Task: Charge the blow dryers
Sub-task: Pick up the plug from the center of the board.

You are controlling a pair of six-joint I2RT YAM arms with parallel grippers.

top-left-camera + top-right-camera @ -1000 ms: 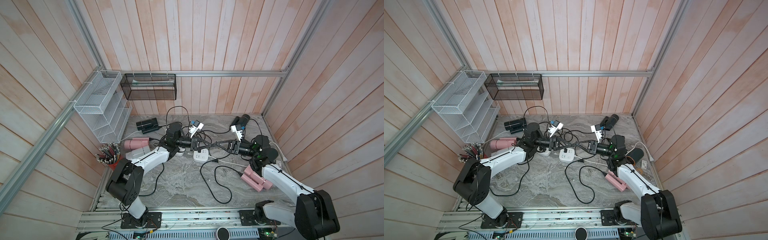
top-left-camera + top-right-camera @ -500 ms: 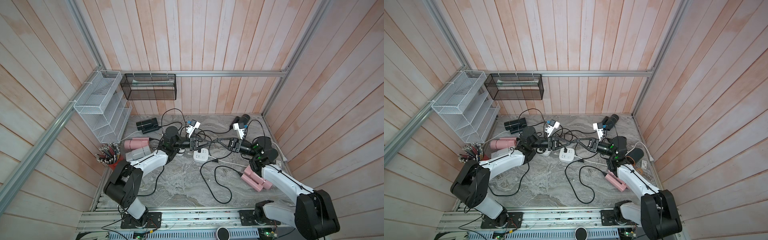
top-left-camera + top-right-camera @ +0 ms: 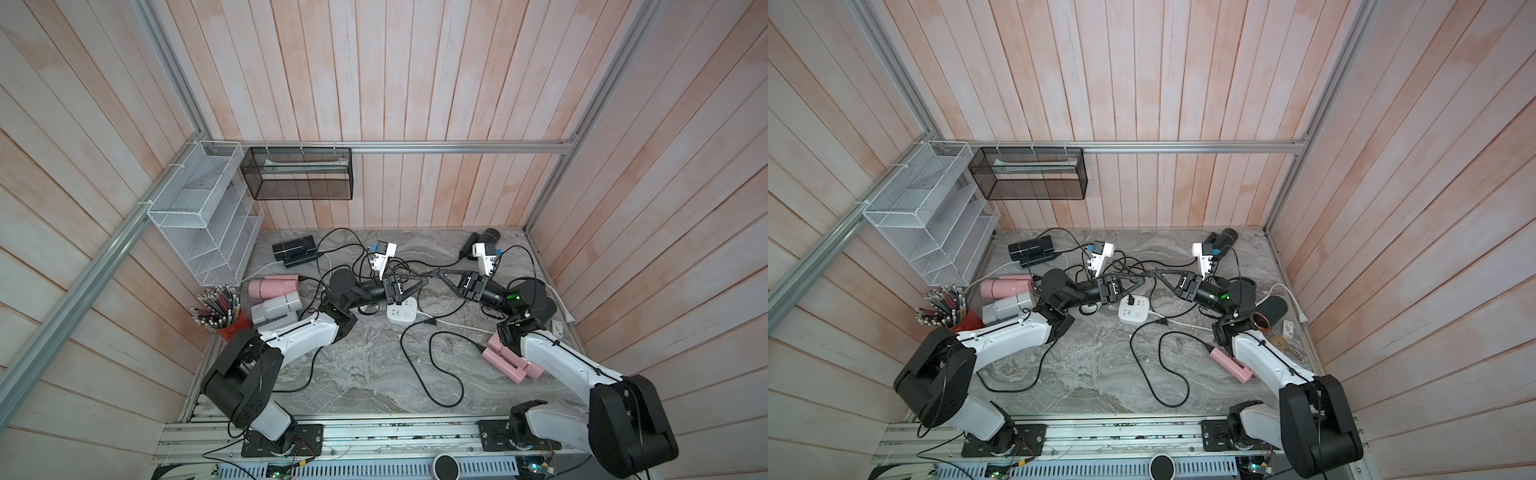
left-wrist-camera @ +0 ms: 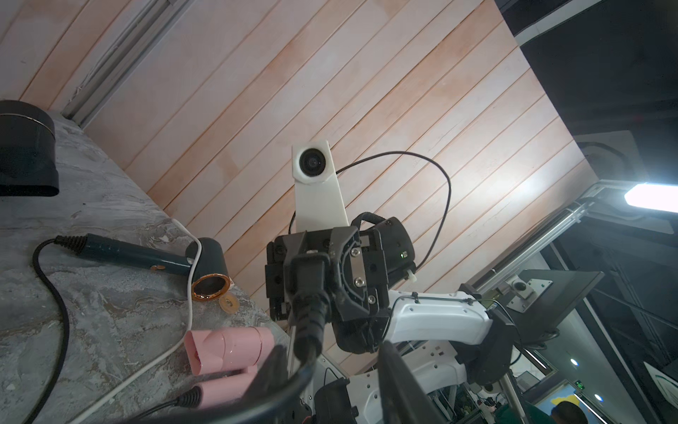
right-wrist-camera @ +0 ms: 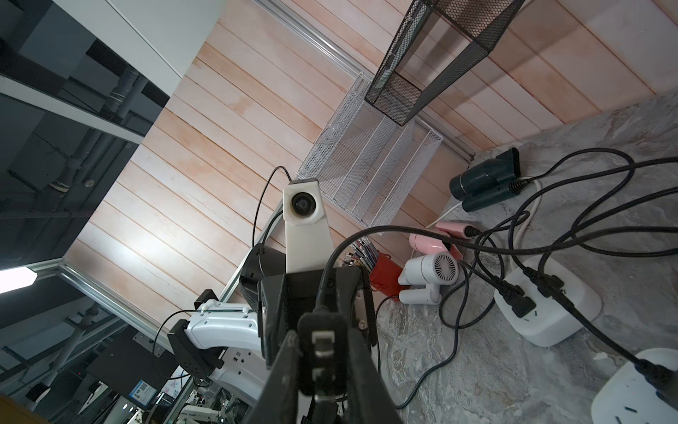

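My right gripper (image 5: 323,370) is shut on a black two-pronged plug (image 5: 322,354), held above the middle of the table. My left gripper (image 4: 332,378) faces it tip to tip in both top views (image 3: 424,280), jaws open, with the plug's black cord (image 4: 306,330) hanging loose between its fingers. Blow dryers lie around: a pink one (image 3: 272,286) and a pale grey one (image 3: 276,309) at the left, a black one (image 3: 294,249) at the back left, a black one (image 3: 484,239) at the back right, a dark one (image 3: 1273,309) and a pink one (image 3: 509,359) by my right arm.
A white power strip (image 3: 402,309) with black plugs in it lies just below the grippers, and a second white strip (image 5: 638,385) lies beside it. Black cords loop over the table's middle. A red pencil cup (image 3: 224,316), a white wire rack (image 3: 203,216) and a black mesh basket (image 3: 297,174) stand left.
My left gripper's jaws have opened and let go of the cord by the plug. The right gripper keeps its hold on the plug and has hardly moved.
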